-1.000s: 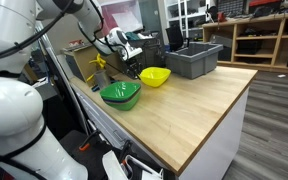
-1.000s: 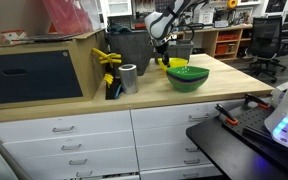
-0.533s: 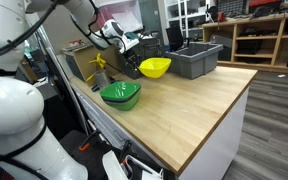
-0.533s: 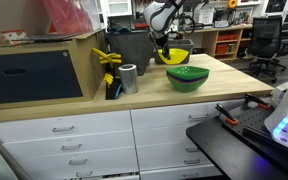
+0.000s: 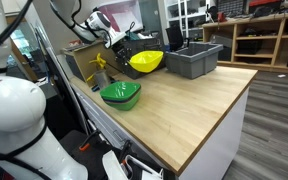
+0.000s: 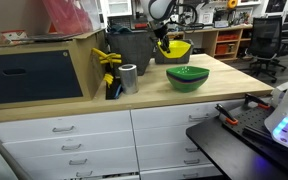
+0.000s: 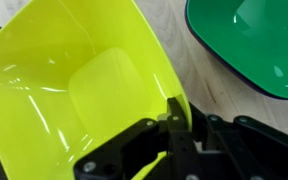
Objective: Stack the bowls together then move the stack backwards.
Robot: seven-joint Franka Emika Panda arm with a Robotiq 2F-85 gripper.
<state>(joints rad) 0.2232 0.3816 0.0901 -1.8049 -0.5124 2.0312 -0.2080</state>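
Yellow bowl (image 5: 146,61) hangs in the air above the wooden counter (image 5: 199,110), mouth upward, rim somewhat tilted. The rim is squarish, so we read no clear long axis. In the wrist view the gripper (image 7: 174,115) has its fingers clamped on the bowl's rim, one inside. Green bowl (image 5: 121,94) sits upright on the counter, lower than the yellow bowl and apart from it. Grey bin (image 5: 194,60) stands just beside the held bowl. In an exterior view a metal can (image 6: 129,78) stands near the green bowl

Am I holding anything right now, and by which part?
Yes. The gripper is shut on the yellow bowl, pinching its rim on one side; the bowl hangs tilted in the air.
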